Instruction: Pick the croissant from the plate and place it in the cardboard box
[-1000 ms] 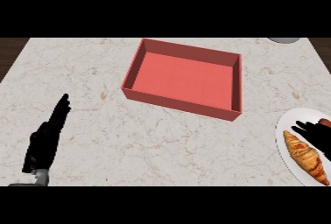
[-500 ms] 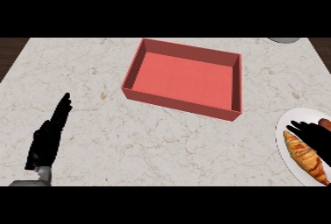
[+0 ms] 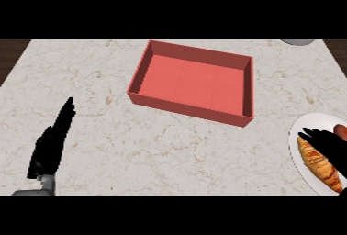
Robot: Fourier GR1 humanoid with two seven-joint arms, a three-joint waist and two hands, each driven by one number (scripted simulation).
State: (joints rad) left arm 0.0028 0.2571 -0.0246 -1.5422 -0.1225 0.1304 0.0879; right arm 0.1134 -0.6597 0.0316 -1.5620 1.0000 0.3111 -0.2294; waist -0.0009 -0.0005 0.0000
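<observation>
Croissant (image 3: 321,166) on plate (image 3: 303,161) at counter's right edge, right robot hand (image 3: 330,146) over it, grip unclear, left robot hand (image 3: 53,144) fingers straight.

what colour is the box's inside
Salmon red, seen in the head view: box.

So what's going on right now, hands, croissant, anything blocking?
Left hand open, resting at the counter's left. Right hand over the plate, beside the croissant; grasp not clear. Croissant not lifted. Box empty, path clear.
</observation>
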